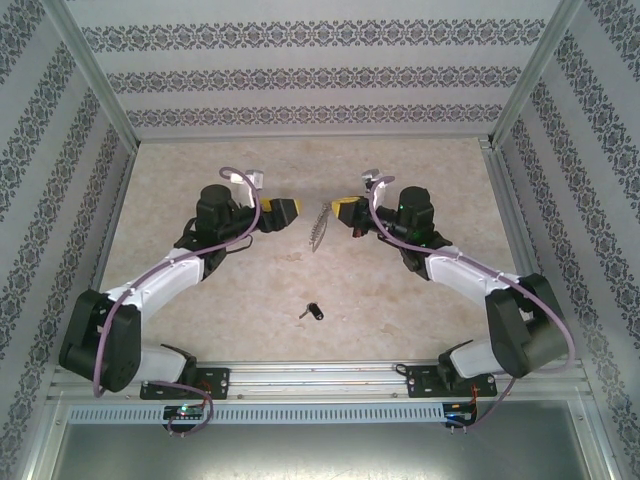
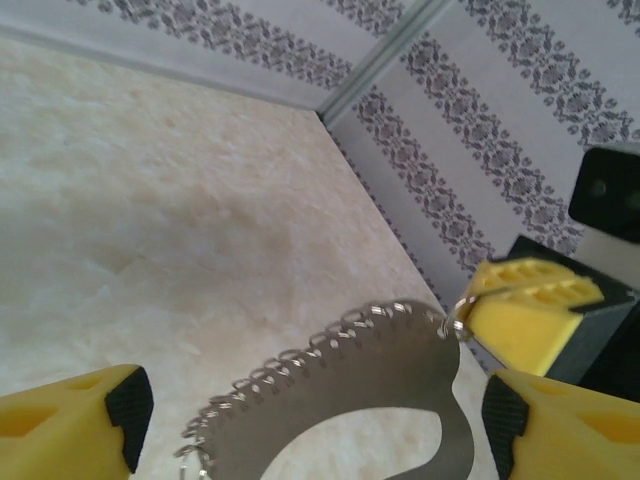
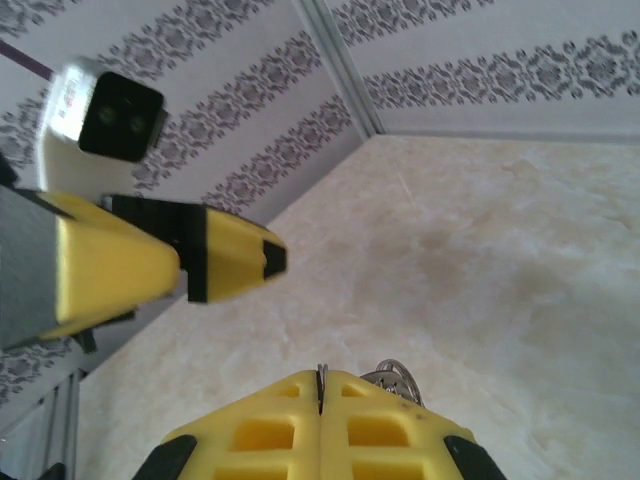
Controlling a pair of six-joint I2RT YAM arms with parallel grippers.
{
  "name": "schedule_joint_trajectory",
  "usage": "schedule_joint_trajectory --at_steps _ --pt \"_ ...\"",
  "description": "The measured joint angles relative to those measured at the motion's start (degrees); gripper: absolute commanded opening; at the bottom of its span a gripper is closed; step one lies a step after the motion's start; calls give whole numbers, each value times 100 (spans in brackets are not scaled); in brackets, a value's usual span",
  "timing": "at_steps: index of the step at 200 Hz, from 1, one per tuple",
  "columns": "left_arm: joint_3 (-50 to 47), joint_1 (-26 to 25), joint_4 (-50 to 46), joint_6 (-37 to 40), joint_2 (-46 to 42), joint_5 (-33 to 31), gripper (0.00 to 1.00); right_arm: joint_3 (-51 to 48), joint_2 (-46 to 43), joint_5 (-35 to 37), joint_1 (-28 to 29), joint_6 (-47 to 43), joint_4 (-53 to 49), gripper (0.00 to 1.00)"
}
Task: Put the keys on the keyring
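Right tool: clenched on keyring edge, ring aloft.
Left tool: released, just short of keyring.
Key: on counter, well apart from both tools, untouched.
Remaining: key pickup, threading.

Black-and-white arms, purple cables, yellow gripper fingers

keyring — shiny smooth metal | table — matt mottled stone-look top

A pale, marbled worktop lay across the centre of the frame. Patterned walls enclosed it above and at both sides, and a metal rail ran along the bottom.
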Motion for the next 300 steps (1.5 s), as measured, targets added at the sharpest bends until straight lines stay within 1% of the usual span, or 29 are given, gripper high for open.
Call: schedule_joint_trajectory --at_steps 18,29,47,68,83,111,136,156,203,226,258,276,300 --pt "105 -57 72 -22 136 155 78 0 168 -232 -35 319 389 0" --pt "151 -83 136 -48 186 225 73 2 254 -361 -50 474 568 0" --pt "225 -98 236 -105 232 306 68 22 334 -511 -50 658 763 0" --pt "308 -129 374 -157 293 404 57 92 415 -688 -59 846 927 0" --pt "363 -160 470 -166 365 452 52 144 476 -791 -59 942 1043 0" --pt "446 -240 605 -192 551 584 48 170 533 -859 -59 1062 1178 0" --pt "446 -273 605 -210 595 656 47 173 570 -863 -59 1108 1204 0" --pt "448 -280 621 -201 595 671 48 173 597 -852 -59 1130 1239 0" --pt "448 -350 616 -138 597 638 53 173 831 -649 -61 1086 1198 0" --pt "448 -350 595 -90 595 514 57 201 909 -566 -61 981 1047 0" --pt "435 -350 444 39 490 227 61 522 1248 -498 -61 826 726 0" --pt "387 -350 361 157 310 31 67 697 1421 -461 -59 774 584 0" --pt "352 -350 234 339 111 -271 83 855 1497 -350 -44 625 326 0"
